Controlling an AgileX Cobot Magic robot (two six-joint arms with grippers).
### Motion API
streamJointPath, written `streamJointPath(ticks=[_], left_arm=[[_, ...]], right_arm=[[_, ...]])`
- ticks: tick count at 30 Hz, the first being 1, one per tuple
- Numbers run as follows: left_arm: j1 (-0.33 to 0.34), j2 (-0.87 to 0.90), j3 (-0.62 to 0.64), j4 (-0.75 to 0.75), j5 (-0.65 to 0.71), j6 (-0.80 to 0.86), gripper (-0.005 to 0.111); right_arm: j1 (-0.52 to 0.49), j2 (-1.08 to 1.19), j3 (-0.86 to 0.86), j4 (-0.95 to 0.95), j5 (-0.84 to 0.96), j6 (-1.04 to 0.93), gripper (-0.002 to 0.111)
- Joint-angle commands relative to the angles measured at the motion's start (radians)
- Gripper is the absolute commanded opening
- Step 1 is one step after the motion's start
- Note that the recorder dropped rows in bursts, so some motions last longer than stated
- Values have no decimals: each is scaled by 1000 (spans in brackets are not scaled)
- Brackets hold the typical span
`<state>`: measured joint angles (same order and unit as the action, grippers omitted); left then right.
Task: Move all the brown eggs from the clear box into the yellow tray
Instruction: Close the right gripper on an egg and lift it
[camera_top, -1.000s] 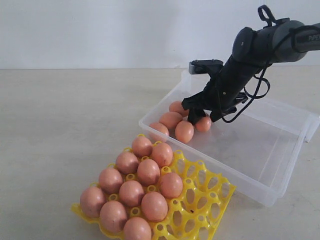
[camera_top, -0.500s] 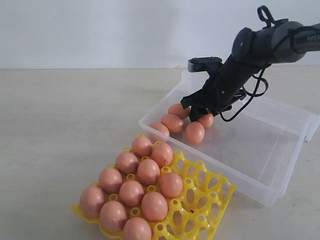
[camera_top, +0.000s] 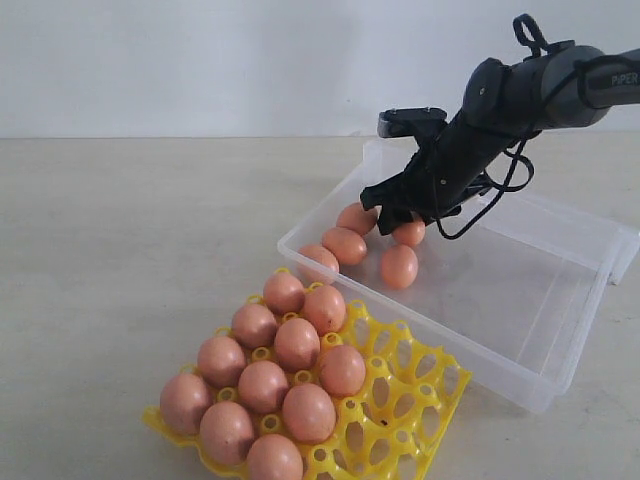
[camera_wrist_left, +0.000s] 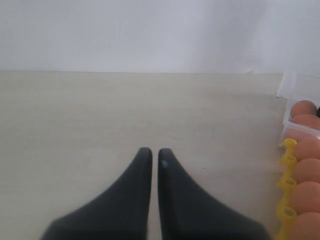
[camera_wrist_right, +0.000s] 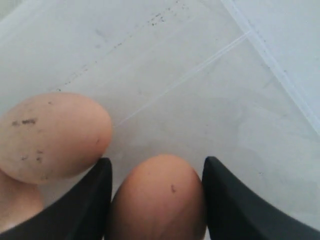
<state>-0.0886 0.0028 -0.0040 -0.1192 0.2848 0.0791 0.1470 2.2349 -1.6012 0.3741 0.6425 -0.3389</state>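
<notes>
In the box (camera_top: 520, 300), the right gripper (camera_wrist_right: 157, 165) pinches one egg (camera_wrist_right: 155, 205), clear only up close. Only the left wrist view shows the left gripper (camera_wrist_left: 155, 152), closed and empty.

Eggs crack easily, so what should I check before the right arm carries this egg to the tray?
1. Grip: held egg sits between the fingers of the right gripper: ok.
2. Clearance: neighbouring egg free of the fingers: cannot tell.
3. Room: yellow tray has empty cups: ok.
4. Other arm: left gripper shut, empty, beside the tray: ok.
5. Height: held egg above the clear box wall: not yet.
</notes>
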Motion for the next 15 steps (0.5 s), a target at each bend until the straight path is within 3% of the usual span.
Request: streamJointPath(ticks=[1,15], left_arm=[[-5,-3,4,3,-5,0,4],[-5,-3,4,3,-5,0,4]], right_arm=[[-7,8,5,-14,10,15,0],[-7,-104,5,-14,85,184,0]])
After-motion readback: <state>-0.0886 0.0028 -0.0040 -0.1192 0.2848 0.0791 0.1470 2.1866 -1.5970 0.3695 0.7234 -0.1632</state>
